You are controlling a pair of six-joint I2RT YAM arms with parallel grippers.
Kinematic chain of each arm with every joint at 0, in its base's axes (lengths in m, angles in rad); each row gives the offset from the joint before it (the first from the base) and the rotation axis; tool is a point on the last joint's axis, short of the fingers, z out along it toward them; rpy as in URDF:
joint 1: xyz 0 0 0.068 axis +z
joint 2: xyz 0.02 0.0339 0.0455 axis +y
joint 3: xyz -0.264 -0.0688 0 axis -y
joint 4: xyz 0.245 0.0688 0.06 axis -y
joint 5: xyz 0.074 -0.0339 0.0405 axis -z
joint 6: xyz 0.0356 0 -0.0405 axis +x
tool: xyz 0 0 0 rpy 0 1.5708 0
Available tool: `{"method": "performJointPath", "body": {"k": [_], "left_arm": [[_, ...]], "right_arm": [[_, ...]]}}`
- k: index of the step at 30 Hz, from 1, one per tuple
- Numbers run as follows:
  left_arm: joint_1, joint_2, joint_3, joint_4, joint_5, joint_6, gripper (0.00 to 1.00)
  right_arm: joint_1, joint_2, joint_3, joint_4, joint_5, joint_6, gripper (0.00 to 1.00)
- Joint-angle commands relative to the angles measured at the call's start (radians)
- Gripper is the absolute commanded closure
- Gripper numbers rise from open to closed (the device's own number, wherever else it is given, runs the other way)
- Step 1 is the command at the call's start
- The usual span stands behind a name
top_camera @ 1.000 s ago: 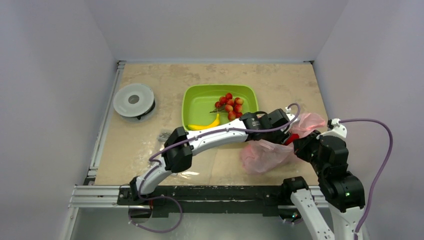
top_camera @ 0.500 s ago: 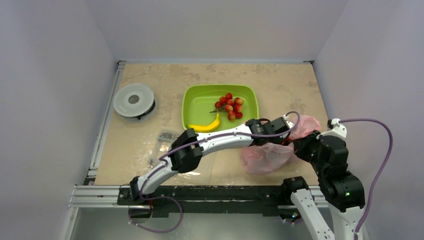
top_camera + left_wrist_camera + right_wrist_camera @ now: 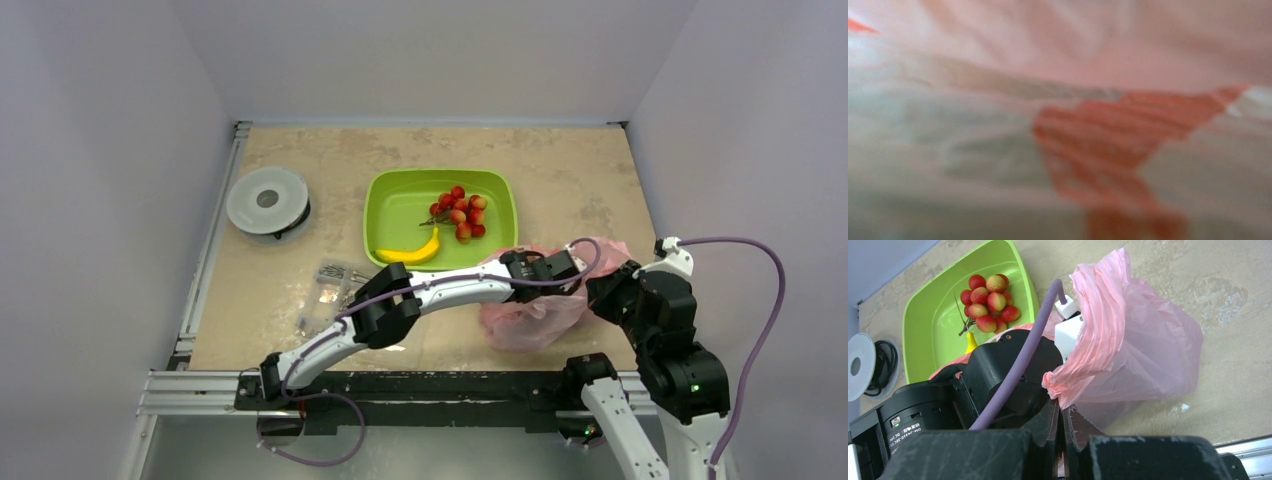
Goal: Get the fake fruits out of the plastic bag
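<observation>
The pink plastic bag [image 3: 528,318] lies crumpled at the table's right front. It also shows in the right wrist view [image 3: 1143,345]. My left arm's wrist [image 3: 541,270] reaches into the bag's mouth, and its fingers are hidden inside. The left wrist view shows only blurred pink film and an orange-red patch [image 3: 1108,145]. My right gripper [image 3: 1061,407] is shut on a bunched edge of the bag, next to the left wrist; it also shows in the top view [image 3: 598,292]. A yellow banana [image 3: 412,252] lies in the green tray [image 3: 388,205]. The other fruits are hidden.
A cluster of red berries on a stem [image 3: 460,210] lies in the tray, also in the right wrist view [image 3: 989,297]. A grey round spool [image 3: 268,200] stands at the left. A clear box of screws [image 3: 325,290] lies left of the left arm's elbow.
My left arm has stretched lower and toward the near edge, pushing its wrist deeper into the bag. Its elbow has shifted right and uncovered the screw box. The right gripper has kept its hold.
</observation>
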Motion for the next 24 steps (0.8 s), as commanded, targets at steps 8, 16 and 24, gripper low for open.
{"method": "performJointPath", "body": {"k": [8,16,24], "left_arm": [[0.029,-0.149,-0.031,0.087,0.093,0.029,0.67],[0.105,-0.366,-0.159,0.278,0.38,-0.069,0.91],[0.181,-0.566,-0.242,0.229,0.502,0.017,0.94]], "right_arm": [[0.0,-0.005,0.004,0.021,0.004,-0.006,1.0],[0.0,-0.013,-0.015,0.024,0.004,-0.003,1.0],[0.0,-0.009,-0.009,0.031,-0.003,-0.002,1.0]]}}
